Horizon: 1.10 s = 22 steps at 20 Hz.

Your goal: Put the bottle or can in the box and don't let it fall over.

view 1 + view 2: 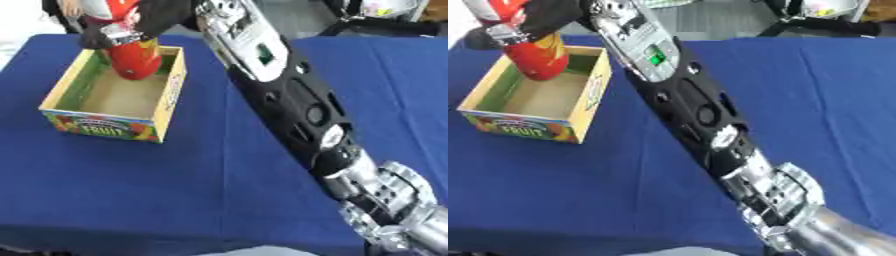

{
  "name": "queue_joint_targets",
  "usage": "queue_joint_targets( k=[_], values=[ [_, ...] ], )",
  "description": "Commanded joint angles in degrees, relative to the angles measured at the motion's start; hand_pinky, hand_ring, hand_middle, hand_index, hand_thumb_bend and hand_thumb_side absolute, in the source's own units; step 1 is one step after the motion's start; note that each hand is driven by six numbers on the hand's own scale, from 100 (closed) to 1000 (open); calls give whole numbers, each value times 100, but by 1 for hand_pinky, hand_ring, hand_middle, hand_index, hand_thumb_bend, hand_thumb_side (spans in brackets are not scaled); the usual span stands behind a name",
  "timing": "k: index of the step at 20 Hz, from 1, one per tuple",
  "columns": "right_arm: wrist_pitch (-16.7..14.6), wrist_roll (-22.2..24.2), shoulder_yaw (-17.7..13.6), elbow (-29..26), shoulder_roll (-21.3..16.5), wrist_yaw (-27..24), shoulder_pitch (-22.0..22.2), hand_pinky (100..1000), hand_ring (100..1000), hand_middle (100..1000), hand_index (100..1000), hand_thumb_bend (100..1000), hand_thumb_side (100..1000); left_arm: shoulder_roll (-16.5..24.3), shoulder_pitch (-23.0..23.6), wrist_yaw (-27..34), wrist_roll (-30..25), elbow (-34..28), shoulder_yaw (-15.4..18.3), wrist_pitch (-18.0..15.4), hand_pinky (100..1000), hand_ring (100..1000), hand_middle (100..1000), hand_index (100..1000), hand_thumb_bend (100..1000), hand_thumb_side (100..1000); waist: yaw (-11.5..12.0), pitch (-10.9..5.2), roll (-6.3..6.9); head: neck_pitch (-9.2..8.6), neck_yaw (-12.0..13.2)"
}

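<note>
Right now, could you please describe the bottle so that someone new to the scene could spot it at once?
On the blue table, find the open cardboard fruit box at the far left. The bottle hangs over its far end, gripped by the right hand. It is the only red, rounded thing there.

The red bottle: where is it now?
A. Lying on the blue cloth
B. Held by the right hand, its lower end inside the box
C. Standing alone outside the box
B: the right hand grips the bottle, whose lower end is down inside the box.

Box [115,118] on blue-clothed table [201,185]
</note>
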Motion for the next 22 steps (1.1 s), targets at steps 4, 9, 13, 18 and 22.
queue_joint_targets(
  k=[4, 9, 13, 18, 22],
  values=[
    [-257, -570, -269, 596, 510, 586, -405, 865, 1000, 1000, 493, 684, 131, 72, -155, 50, -62, -120, -23, 1, 718, 1000, 911, 846, 495, 888, 103, 24, 41, 31, -222],
    [-491, -944, -394, 977, 659, 1049, -428, 862, 1000, 1000, 495, 689, 117, 59, -197, 57, -80, -123, -32, 7, 718, 1000, 911, 846, 495, 888, 173, 106, 37, 31, -314],
    [-592, -1100, -494, 1187, 647, 1207, -381, 859, 1000, 1000, 495, 686, 115, 58, -192, 52, -72, -128, -19, 0, 719, 1000, 912, 847, 495, 889, 170, 147, 55, 31, -293],
    [-696, -1356, -608, 1379, 644, 1109, -312, 855, 1000, 1000, 498, 677, 131, 41, -192, 47, -77, -130, -22, 0, 719, 1000, 911, 847, 494, 889, 140, 175, 83, 31, -307],
    [-782, -1534, -635, 1509, 644, 945, -253, 855, 1000, 1000, 514, 679, 136, 36, -186, 33, -78, -129, -17, -1, 719, 1000, 911, 847, 493, 890, 133, 198, 95, 31, -303]
  ],
)
